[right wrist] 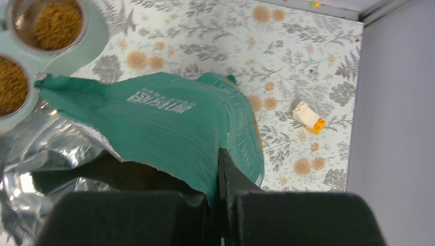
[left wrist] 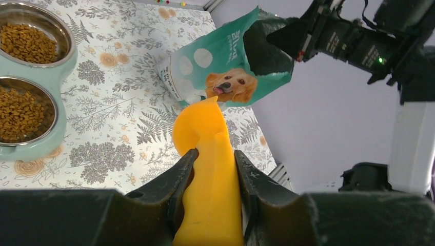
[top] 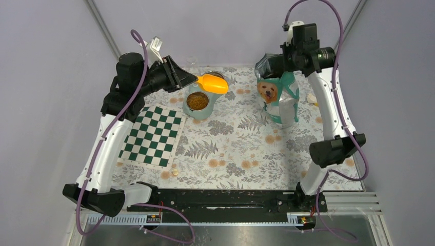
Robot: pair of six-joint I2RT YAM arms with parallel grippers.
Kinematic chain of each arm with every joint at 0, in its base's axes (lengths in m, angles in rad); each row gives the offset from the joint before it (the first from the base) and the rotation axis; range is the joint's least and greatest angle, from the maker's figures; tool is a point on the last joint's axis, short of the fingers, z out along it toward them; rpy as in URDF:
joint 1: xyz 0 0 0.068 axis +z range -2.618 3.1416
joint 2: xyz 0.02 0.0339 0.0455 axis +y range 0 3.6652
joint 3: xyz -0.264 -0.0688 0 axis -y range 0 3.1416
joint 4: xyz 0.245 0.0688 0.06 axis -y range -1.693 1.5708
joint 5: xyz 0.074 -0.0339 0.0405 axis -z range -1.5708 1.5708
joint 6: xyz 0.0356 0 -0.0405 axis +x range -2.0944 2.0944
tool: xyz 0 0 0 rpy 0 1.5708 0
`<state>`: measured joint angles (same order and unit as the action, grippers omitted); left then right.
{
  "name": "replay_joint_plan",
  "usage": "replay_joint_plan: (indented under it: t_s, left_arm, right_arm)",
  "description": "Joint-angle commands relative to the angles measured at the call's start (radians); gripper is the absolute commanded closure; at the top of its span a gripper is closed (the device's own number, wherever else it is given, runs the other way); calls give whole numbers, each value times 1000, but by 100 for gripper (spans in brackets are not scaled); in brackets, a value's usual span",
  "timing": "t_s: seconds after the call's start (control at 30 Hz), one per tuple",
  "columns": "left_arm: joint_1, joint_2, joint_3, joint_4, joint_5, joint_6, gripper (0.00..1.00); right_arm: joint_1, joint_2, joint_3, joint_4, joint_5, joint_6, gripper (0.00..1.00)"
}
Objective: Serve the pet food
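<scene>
Pet food kibble [top: 197, 101] fills the near bowl of a pale teal double feeder [top: 189, 108]. Both bowls show kibble [left wrist: 20, 113] in the left wrist view. My left gripper [left wrist: 215, 152] is shut on the handle of an orange scoop [left wrist: 208, 133]. The scoop [top: 213, 83] hangs over the cloth beside the feeder. The teal-and-white pouch [top: 279, 97] with a golden dog stands upright at the right. My right gripper [right wrist: 218, 171] is shut on the pouch's [right wrist: 169, 123] torn top edge, with one finger inside the open mouth.
A green-and-white checkered mat [top: 152, 134] lies at the left on the floral cloth [top: 231, 148]. A small white-and-orange block [right wrist: 308, 117] sits behind the pouch near the right wall. Grey enclosure walls stand close on three sides.
</scene>
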<state>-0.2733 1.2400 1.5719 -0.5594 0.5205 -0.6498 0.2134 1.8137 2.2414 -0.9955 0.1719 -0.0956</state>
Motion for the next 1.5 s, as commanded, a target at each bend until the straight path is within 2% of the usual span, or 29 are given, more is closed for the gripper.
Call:
replay_joint_plan:
  t_s: [0.0, 0.23, 0.33, 0.47, 0.63, 0.77, 0.97, 1.17, 1.3, 1.47]
  left_arm:
    - [4, -21, -18, 116, 29, -48, 100]
    - [-7, -25, -60, 247, 64, -85, 100]
    - [-7, -33, -87, 270, 38, -77, 100]
    - [-12, -25, -147, 314, 84, -116, 100]
    - [-11, -63, -222, 322, 75, -107, 100]
    - [-12, -106, -259, 252, 45, -70, 100]
    - [-10, -227, -323, 238, -112, -14, 100]
    - [-12, -236, -353, 285, -61, -61, 100]
    - [-14, -238, -407, 315, -78, -110, 100]
    - [-59, -162, -448, 352, -55, -131, 100]
  right_arm:
    - [99, -210, -111, 190, -52, 30, 100]
    - [256, -260, -245, 182, 7, 87, 100]
    - [320, -255, -282, 180, 49, 155, 100]
    - [392, -208, -284, 144, 87, 239, 100]
    - [440, -132, -233, 79, 125, 339, 100]
    - [455, -57, -132, -3, 139, 397, 100]
    - [487, 42, -14, -90, 162, 396, 100]
    - [504, 69, 23, -88, 130, 381, 100]
    - [509, 68, 27, -88, 100, 381, 100]
    - [529, 80, 54, -82, 48, 388, 100]
